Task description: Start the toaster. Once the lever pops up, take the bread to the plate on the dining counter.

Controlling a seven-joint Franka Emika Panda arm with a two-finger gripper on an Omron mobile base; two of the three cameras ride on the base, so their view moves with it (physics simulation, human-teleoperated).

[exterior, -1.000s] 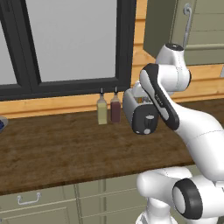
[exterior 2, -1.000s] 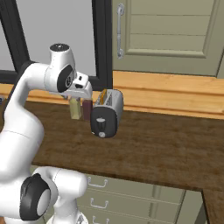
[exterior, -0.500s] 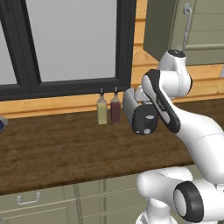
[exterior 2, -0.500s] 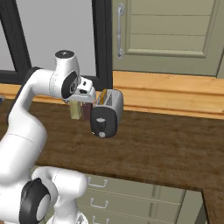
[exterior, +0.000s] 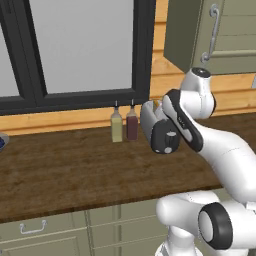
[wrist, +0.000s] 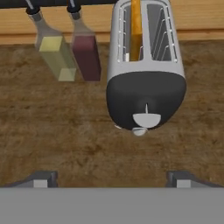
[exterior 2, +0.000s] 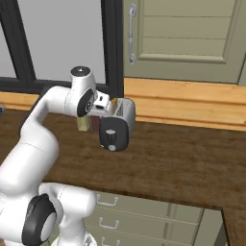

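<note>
**Hand above the toaster, bread standing in its slot**

In the left base view the toaster (exterior: 159,131) stood on the dark wooden counter (exterior: 65,170), just at 3 o'clock from two bottles (exterior: 124,125), with the arm partly before it. In the right base view its black end panel with the grey knob (exterior 2: 111,135) faced the camera, and the gripper (exterior 2: 106,104) hovered at 11 o'clock of it; I could not tell there how wide it was. In the hand view the two fingertips (wrist: 40,179) stood far apart and held nothing, and the bread (wrist: 135,29) stood on edge in the left slot. The slice looked light, thin and easy to crush, so I judged a soft pinch on its upper edge best.
</note>
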